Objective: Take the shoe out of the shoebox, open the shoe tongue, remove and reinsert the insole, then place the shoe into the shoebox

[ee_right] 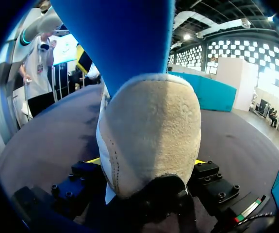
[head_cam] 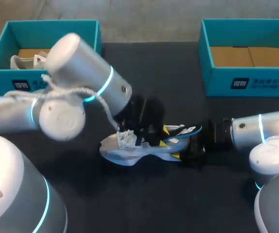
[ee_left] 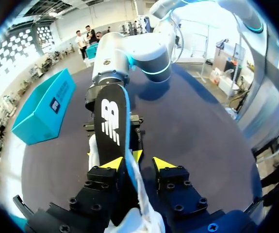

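A grey and white shoe [head_cam: 134,149] stands on its sole in the middle of the dark table. Its black insole [head_cam: 184,130] with a blue edge sticks up out of the heel opening. My left gripper [head_cam: 151,133] hangs over the shoe's opening; in the left wrist view the gripper [ee_left: 138,164] is open, with the insole [ee_left: 110,121] lying against one finger and white lining under it. My right gripper [head_cam: 190,148] is shut on the shoe's heel: the beige heel [ee_right: 151,131] fills the gap between both fingers [ee_right: 205,174], the insole's blue underside [ee_right: 115,39] rising above.
A teal shoebox [head_cam: 81,29] at the back left holds another pale shoe [head_cam: 27,60]. A second teal shoebox [head_cam: 248,82] at the back right has brown cardboard in its bottom. My right arm [ee_left: 129,53] stretches in low across the table.
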`<action>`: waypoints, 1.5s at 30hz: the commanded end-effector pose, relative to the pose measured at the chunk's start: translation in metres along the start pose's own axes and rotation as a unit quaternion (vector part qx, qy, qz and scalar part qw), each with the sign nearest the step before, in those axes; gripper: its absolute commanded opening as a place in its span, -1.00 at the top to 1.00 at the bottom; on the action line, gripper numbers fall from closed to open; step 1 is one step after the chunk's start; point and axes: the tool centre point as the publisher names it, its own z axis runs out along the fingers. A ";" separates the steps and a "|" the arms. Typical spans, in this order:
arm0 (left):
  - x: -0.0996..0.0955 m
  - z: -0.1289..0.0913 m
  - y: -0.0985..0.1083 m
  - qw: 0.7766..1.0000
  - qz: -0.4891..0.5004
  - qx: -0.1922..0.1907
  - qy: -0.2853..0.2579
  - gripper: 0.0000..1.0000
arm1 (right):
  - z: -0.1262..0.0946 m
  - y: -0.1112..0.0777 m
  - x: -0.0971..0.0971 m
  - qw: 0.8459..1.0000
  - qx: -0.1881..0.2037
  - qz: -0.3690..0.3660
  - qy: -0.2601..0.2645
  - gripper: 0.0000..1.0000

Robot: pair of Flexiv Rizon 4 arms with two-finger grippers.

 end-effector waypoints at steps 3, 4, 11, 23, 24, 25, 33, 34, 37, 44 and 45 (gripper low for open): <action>0.009 0.009 -0.004 0.996 -0.007 -0.016 -0.089 0.28 | 0.001 0.001 0.001 1.000 0.003 0.000 -0.001 1.00; 0.008 0.010 -0.004 0.996 -0.008 -0.016 -0.093 0.29 | 0.001 0.001 0.001 1.000 0.003 0.000 -0.001 1.00; 0.003 0.013 -0.007 0.993 -0.012 -0.021 -0.116 0.31 | 0.001 0.001 0.001 1.000 0.003 0.000 -0.001 1.00; -0.004 0.012 -0.004 0.989 -0.024 -0.023 -0.141 0.31 | 0.001 0.001 0.001 1.000 0.003 0.000 -0.001 1.00; -0.006 0.013 -0.003 0.989 -0.027 -0.024 -0.146 0.32 | 0.001 0.001 0.001 1.000 0.003 0.000 -0.001 1.00; -0.007 0.013 -0.002 0.988 -0.028 -0.025 -0.147 0.31 | 0.001 0.001 0.001 1.000 0.003 0.000 -0.001 1.00; -0.013 0.020 0.002 0.987 -0.039 -0.027 -0.151 0.30 | 0.001 0.001 0.001 1.000 0.003 0.000 -0.001 1.00; -0.014 0.022 0.002 0.988 -0.040 -0.027 -0.150 0.30 | 0.001 0.001 0.001 1.000 0.003 0.000 -0.001 1.00; -0.018 0.026 0.003 0.988 -0.041 -0.028 -0.146 0.30 | 0.001 0.001 0.001 1.000 0.003 0.000 -0.001 1.00; -0.024 0.030 0.005 0.989 -0.044 -0.025 -0.141 0.35 | 0.001 0.001 0.001 1.000 0.003 0.000 -0.001 1.00; -0.026 0.030 0.005 0.989 -0.044 -0.024 -0.141 0.35 | 0.001 0.001 0.001 1.000 0.003 0.000 -0.001 1.00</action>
